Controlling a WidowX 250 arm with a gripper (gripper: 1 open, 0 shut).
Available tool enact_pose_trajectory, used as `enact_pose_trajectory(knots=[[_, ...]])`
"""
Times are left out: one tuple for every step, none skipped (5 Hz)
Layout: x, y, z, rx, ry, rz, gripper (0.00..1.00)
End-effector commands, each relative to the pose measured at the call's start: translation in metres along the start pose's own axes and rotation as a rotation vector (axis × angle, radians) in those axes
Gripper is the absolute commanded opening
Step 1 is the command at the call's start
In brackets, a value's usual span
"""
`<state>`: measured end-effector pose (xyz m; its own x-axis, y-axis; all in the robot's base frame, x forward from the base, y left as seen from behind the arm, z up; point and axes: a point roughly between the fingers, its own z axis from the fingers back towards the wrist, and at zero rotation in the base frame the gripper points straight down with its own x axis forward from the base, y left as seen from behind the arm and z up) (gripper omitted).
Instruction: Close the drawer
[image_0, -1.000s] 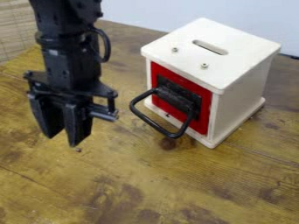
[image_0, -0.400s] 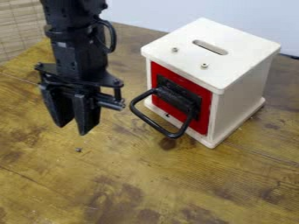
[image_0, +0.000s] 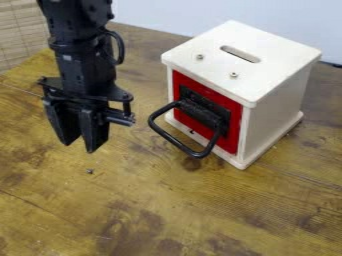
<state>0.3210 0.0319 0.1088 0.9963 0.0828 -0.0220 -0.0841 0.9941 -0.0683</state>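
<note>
A white box (image_0: 254, 75) with a red front face (image_0: 201, 105) stands on the wooden table at the right. Its drawer sits in the red face, with a black loop handle (image_0: 178, 130) sticking out toward the left front. How far the drawer is pulled out I cannot tell. My black gripper (image_0: 75, 140) hangs pointing down over the table, well to the left of the handle and apart from it. Its fingers (image_0: 91, 128) stand close together with nothing between them.
The wooden table (image_0: 160, 215) has a worn, stained top. A small dark speck (image_0: 90, 170) lies on the table under the gripper. A pale woven surface (image_0: 16, 35) is at the far left back. A white wall is behind the box.
The gripper rose and shifted right from one second ago, then moved slightly back left. The box and handle have not moved.
</note>
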Motion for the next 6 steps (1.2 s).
enact_pose_trajectory(knots=[[-0.002, 0.006, 0.010, 0.002, -0.042, 0.029, 0.00], [-0.002, 0.006, 0.006, 0.001, -0.031, 0.026, 1.00], [-0.002, 0.006, 0.002, 0.000, -0.020, 0.023, 1.00], [-0.002, 0.007, -0.001, -0.001, -0.009, 0.020, 1.00], [-0.002, 0.007, -0.005, -0.002, 0.002, 0.018, 1.00], [-0.002, 0.007, -0.009, -0.003, 0.012, 0.016, 1.00]])
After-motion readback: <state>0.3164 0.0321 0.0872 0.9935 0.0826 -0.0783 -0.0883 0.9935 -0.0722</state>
